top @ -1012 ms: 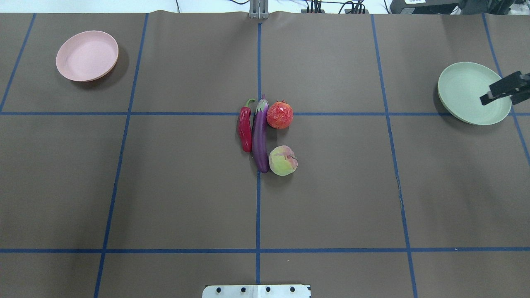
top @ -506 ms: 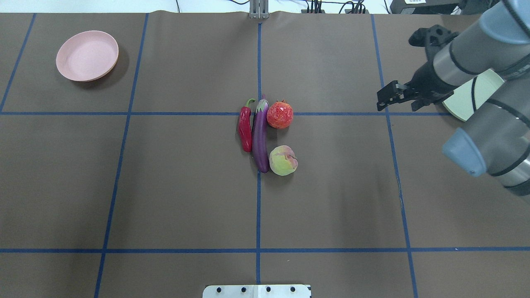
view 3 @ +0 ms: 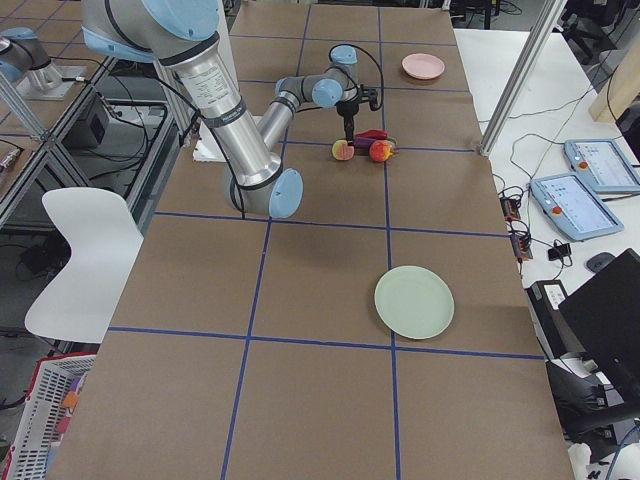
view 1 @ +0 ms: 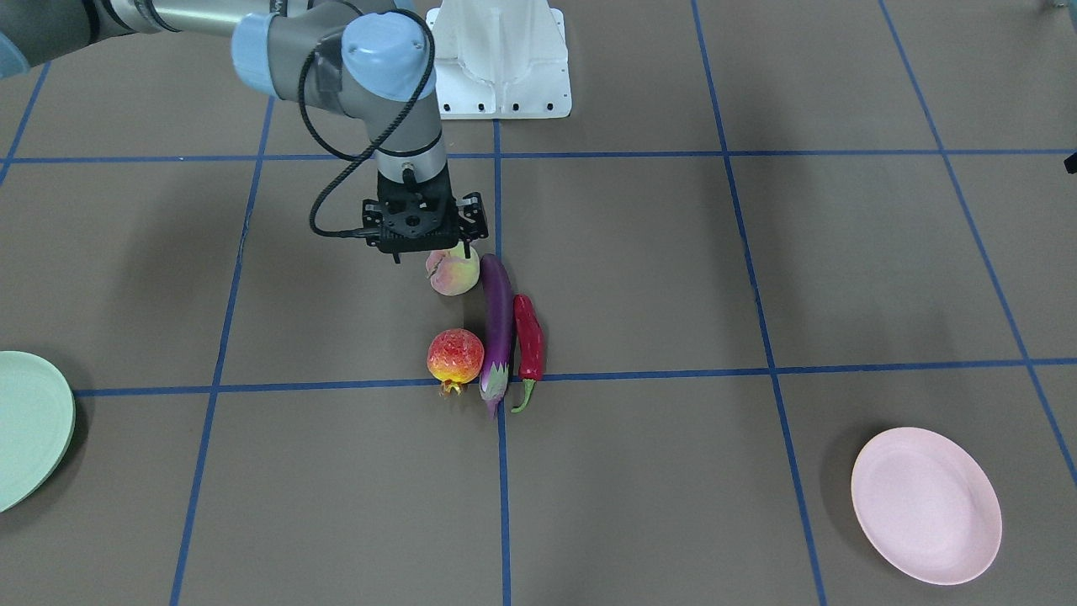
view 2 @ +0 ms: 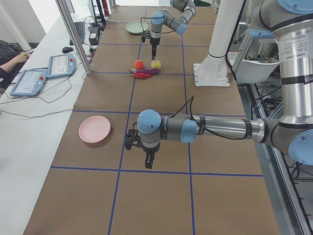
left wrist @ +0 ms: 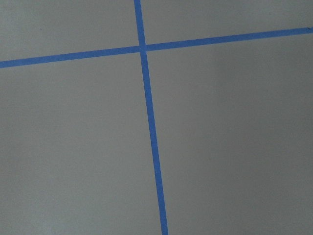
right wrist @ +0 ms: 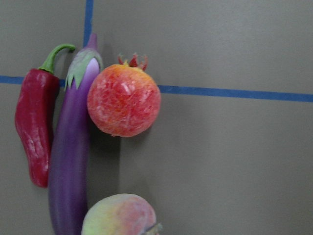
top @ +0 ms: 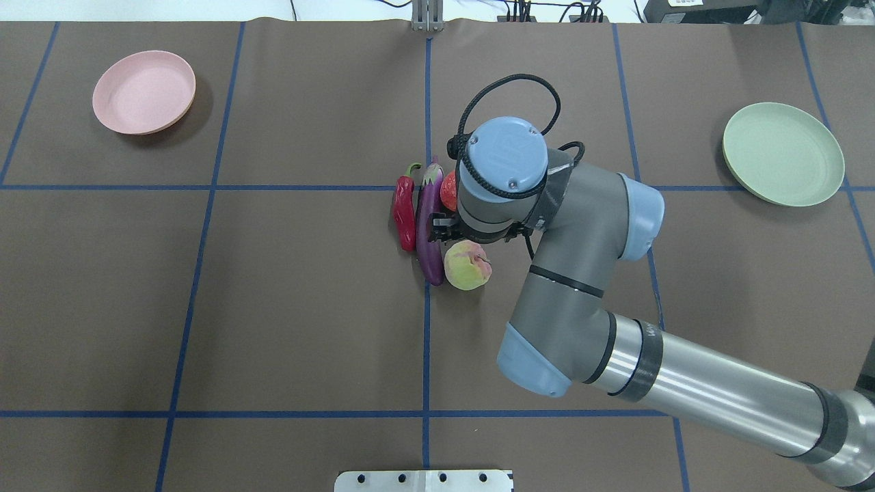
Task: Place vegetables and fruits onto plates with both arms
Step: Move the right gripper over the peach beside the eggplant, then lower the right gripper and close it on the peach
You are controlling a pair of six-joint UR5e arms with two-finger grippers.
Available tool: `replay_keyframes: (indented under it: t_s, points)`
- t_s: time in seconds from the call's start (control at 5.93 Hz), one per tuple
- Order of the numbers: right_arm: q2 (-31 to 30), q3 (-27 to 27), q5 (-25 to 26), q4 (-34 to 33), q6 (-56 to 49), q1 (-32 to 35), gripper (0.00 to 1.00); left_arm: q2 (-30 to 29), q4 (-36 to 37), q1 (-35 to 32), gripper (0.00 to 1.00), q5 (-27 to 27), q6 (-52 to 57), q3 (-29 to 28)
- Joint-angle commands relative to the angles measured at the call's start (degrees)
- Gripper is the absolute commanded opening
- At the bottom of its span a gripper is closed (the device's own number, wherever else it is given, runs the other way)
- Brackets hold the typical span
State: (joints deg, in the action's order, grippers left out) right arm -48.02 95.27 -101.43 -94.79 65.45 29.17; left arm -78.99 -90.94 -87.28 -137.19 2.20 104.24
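Your right tool [view 1: 431, 251] hangs point-down over the cluster in the middle of the desk [top: 273, 307]. Its fingers look spread, with nothing between them. Your left tool [view 2: 148, 160] hovers high over bare desk, well apart from the food. Only the side view shows it, so you cannot tell whether it is spread or pressed together, and its wrist camera gives you nothing but paper and blue tape.

Directly under the right tool, and not touched by it, sits the peach [view 1: 454, 274]. It rests against the blunt end of the eggplant [view 1: 497, 324]. The pomegranate [view 1: 455, 356] leans on the same side of the eggplant, up near its green cap. The chili [view 1: 528, 337] lies along the eggplant's other side, parallel to it and just beside it.

Farther out, the green plate [top: 783, 154] sits near the far corner on the robot's right. The pink plate [top: 143, 92] sits near the far corner on its left. Both are well apart from the cluster.

As for progress, count nothing as done. Both plates are bare and all four pieces lie on the desk, so every pick and every placement is left. Judging by where the right tool sits, you are at the approach for a first grab. The peach is the likeliest target, and it needs only a straight descent.
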Motion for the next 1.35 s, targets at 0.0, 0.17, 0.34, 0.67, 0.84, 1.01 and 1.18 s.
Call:
replay_keyframes:
  t_s: [0.0,0.17,0.34,0.67,0.84,1.01,1.18]
  points:
    - [1.0,-3.0,4.3,-0.2,-0.1,-2.9,1.0,0.0,0.0,0.0,1.0,0.0,0.1,0.0]
    - [0.8,-3.9,5.9,-0.4,-0.4,-3.8,1.0,0.0,0.0,0.0,1.0,0.0,0.1,0.0]
    - [1.1,-4.7,7.0,-0.4,-1.5,-4.4,1.0,0.0,-0.1,0.0,1.0,0.0,0.1,0.0]
    - [2.1,-6.8,8.1,-0.6,-3.0,-4.6,1.0,0.0,-0.1,0.0,1.0,0.0,0.1,0.0]
    - [2.0,-6.8,8.1,-0.7,-3.5,-4.6,0.98,0.0,-0.1,0.0,1.0,0.0,0.1,0.0]
    - [2.4,-6.0,8.0,-3.0,-3.4,-4.6,0.22,0.0,-0.1,0.0,1.0,0.0,0.1,0.0]
    - [2.7,-4.5,8.0,-3.8,-3.2,-4.4,0.0,0.0,-0.1,0.0,1.0,0.0,0.1,0.0]
